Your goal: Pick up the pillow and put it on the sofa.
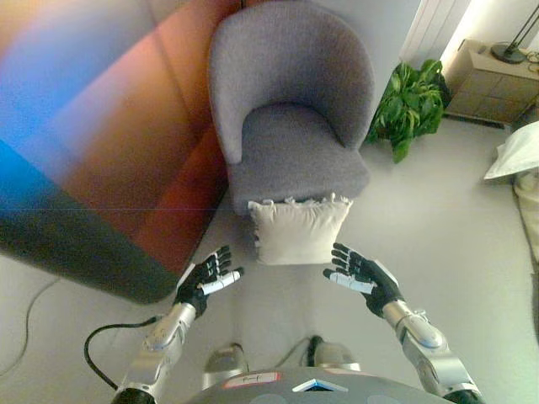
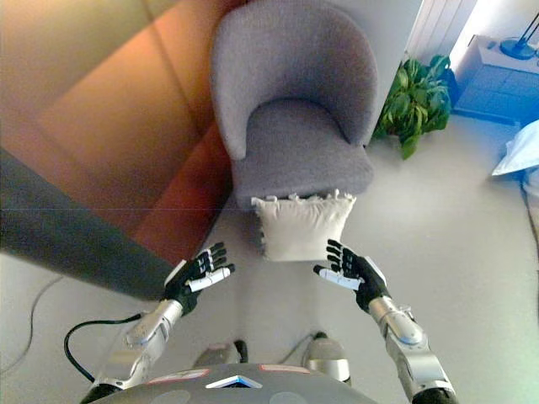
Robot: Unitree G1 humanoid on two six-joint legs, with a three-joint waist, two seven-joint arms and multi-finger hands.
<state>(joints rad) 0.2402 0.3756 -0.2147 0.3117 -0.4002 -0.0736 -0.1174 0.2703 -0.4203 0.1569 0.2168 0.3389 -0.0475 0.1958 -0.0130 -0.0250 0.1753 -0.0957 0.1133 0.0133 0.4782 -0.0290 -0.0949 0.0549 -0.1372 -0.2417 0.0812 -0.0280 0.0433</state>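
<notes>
A cream pillow (image 1: 298,230) with a frilled top edge stands on the floor, leaning against the front of a grey armchair (image 1: 290,109). My left hand (image 1: 206,279) is open, below and left of the pillow, apart from it. My right hand (image 1: 362,274) is open, below and right of the pillow, fingers close to its lower right corner without touching. Both palms face inward with the pillow between and beyond them. The armchair's seat (image 2: 296,143) holds nothing.
A large dark slanted panel (image 1: 101,151) fills the left side. A green potted plant (image 1: 411,105) stands right of the armchair. A low cabinet with a lamp (image 1: 493,80) is at the far right, with white bedding (image 1: 515,151) at the right edge.
</notes>
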